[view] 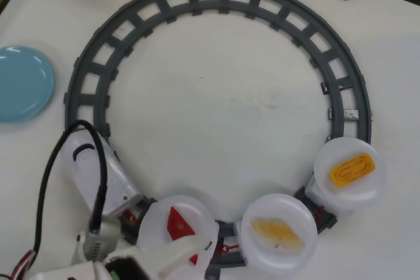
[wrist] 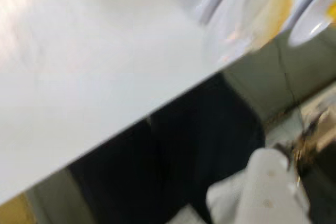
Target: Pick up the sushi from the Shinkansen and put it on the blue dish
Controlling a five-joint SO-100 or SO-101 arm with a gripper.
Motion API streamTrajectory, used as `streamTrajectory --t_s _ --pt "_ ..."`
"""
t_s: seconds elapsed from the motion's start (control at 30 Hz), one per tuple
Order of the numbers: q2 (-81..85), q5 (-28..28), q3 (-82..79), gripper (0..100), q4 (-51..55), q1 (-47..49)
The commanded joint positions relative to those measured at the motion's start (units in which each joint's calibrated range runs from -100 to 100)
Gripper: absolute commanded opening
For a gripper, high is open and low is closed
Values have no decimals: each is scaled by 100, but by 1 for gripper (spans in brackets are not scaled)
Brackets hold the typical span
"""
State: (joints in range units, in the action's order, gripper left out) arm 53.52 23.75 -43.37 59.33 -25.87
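Overhead view: light-blue dish [view: 20, 83] at left edge; dark grey ringed track [view: 216, 1]; white Shinkansen [view: 98, 172] at lower left; white plates bearing a red piece [view: 177, 223], mottled pale yellow-orange sushi [view: 277, 231] and bright orange ridged piece [view: 352, 169].

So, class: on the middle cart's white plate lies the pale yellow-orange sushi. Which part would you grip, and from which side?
Probably from straight above, since the sushi lies flat in the middle white plate, whose rim likely blocks a side approach. In the overhead view it is a slanted oval, so close the fingers across its narrow width at mid-length. The gripper is over the neighbouring plate holding the red piece.
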Motion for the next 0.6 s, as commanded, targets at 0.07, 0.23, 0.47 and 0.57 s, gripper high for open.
streamTrajectory --t_s 0.07,0.23,0.47,0.57 --pt "-893 -99 784 28 449 87" --pt "-2312 -241 1532 28 483 78" --pt "-3581 -350 2497 28 492 104" --pt "-3838 -356 2705 28 449 131"
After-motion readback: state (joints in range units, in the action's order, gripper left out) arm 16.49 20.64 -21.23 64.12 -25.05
